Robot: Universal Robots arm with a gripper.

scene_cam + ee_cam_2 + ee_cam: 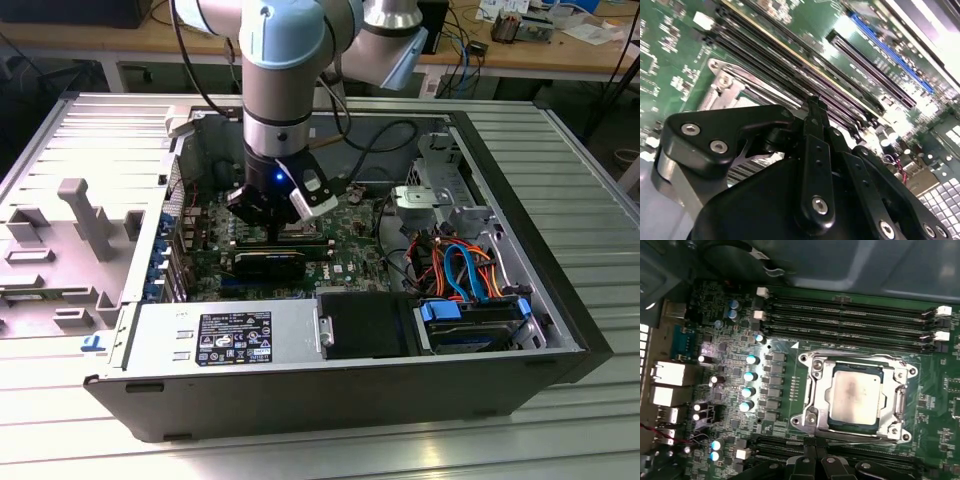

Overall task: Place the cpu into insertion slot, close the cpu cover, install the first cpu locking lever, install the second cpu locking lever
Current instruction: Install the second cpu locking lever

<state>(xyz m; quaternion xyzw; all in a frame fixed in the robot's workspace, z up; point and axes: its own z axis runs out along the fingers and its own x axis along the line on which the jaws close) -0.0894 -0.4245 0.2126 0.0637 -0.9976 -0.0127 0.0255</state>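
Observation:
In the first wrist view the cpu [856, 397], a silvery square chip, lies flat in the insertion slot [812, 419] on the green board. The cpu cover [816, 390], a silvery frame, lies down around the chip's edges. Thin metal rods run along two opposite sides of the socket; I cannot tell whether they are latched. My gripper [815, 444] is shut with nothing between its black fingers, its tip right at the socket's edge beside the memory slots. In the second wrist view the gripper [813, 102] hangs just over the socket's metal corner [722, 82]. The exterior view shows the gripper [272, 232] low inside the case.
Long black memory slots [850, 315] flank the socket on both sides. Capacitors [747, 375] and rear ports [670, 375] stand beyond it. A black graphics card [270, 265], a power supply [225, 335] and a drive with blue and orange cables [470, 275] crowd the open case.

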